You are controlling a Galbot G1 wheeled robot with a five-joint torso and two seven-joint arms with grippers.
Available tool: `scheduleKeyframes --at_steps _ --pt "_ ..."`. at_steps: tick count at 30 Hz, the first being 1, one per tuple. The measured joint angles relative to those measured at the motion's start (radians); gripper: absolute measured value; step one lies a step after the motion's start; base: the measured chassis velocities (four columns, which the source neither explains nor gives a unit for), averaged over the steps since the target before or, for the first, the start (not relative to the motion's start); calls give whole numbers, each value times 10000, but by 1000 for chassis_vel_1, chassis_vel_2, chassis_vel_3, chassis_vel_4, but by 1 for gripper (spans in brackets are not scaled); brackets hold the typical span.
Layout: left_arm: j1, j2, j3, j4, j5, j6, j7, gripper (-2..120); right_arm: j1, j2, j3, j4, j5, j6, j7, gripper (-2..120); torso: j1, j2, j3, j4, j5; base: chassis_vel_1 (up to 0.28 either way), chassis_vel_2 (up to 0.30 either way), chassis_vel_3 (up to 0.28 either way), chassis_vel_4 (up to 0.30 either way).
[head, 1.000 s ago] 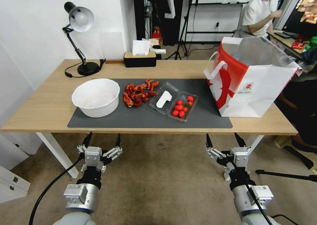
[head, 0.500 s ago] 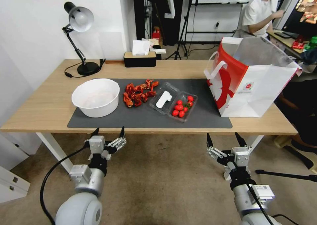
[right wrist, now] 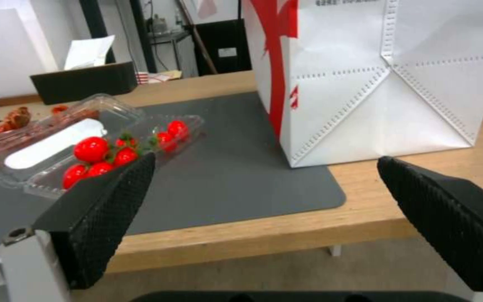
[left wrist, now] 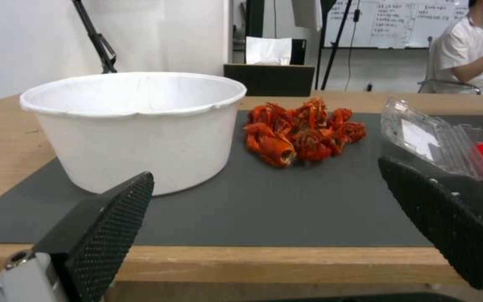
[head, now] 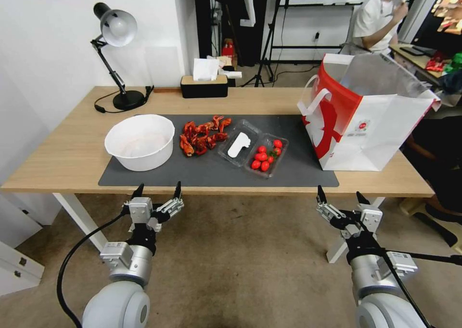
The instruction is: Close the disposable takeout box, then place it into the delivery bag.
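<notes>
Takeout box (head: 253, 148) left of bag (head: 365, 118)

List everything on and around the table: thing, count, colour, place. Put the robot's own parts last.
takeout box: 1, clear, lid open, mat centre, holds red cherry tomatoes
delivery bag: 1, red and white, upright and open, table's right end
white bowl: 1, white, mat's left part
crayfish pile: 1, red-orange, on the mat between bowl and box
mat: 1, dark grey, on the table
table: 1, light wood
desk lamp: 1, black, table's far left
tissue box: 1, black with wooden top, table's far edge
left gripper: 1, open, below the table's front edge
right gripper: 1, open, below the front edge, right side
</notes>
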State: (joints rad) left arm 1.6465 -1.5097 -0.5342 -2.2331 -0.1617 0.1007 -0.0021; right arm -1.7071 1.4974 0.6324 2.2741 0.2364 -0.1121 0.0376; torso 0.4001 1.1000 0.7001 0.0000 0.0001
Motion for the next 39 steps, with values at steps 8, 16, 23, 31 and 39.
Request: scheduleKeyframes --at_steps 8,16,23,31,39 --pt "140 41 -38 6 42 -212 6 100 -44 -122 -259 168 -4 0 76 100 0 0 -1 -1 -2 0 0 0 0" --pt "196 -11 4 95 297 -524 45 100 569 -352 -1257 93 316 -551 1280 100 -1 0 -1 0 -1 0 0 0 0" --pt "252 -54 -86 -62 317 -539 53 100 2677 -699 -2461 -423 2140 -2595 3315 100 -2 0 0 1 -3 0 0 0 0" --pt "274 -124 -140 -73 366 -550 52 100 4045 -947 -2933 -1108 3076 -3660 4117 100 -1 0 0 -1 -1 0 0 0 0" --pt "201 -174 -193 -41 370 -540 46 100 5256 -940 -3361 -1559 4106 -5046 5476 100 -1 0 0 1 -3 0 0 0 0"
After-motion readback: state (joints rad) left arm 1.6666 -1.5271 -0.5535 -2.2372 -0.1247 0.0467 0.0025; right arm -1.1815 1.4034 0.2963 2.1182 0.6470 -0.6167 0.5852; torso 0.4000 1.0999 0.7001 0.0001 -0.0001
